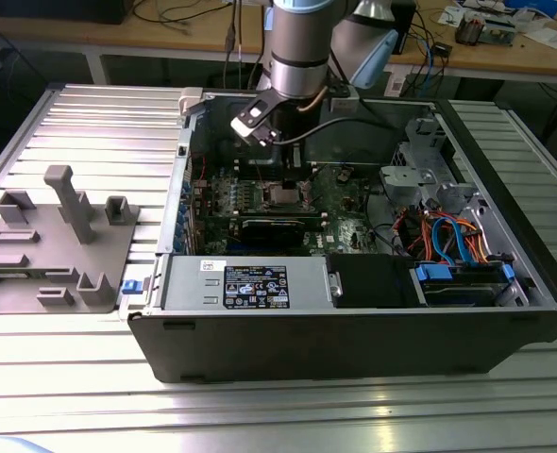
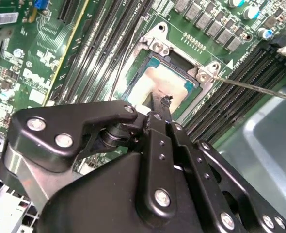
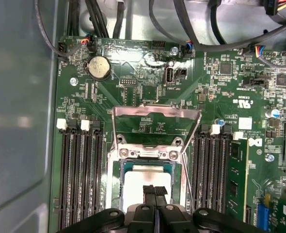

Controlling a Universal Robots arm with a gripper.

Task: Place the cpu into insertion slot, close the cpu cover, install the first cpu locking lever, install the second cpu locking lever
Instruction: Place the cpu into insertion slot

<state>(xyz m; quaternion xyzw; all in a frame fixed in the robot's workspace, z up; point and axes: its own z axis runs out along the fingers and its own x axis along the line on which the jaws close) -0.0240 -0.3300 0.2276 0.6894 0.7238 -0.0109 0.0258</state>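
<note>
just one cpu (image 3: 139, 177) sits in one insertion slot (image 3: 148, 154) beneath one gripper (image 3: 155, 190).

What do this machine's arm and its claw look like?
The arm is a silver-grey tube with pale blue caps and a black cable. The gripper is matte black, made of hinged links with silver screws.

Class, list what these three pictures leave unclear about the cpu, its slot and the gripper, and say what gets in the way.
1. First wrist view: the cpu's near part is covered by the gripper and cut off by the picture's edge.
2. Both wrist views: whether the gripper touches the cpu cannot be told, since each camera looks along the gripper.
3. Exterior view: the insertion slot is too small to show what lies in it.
</note>
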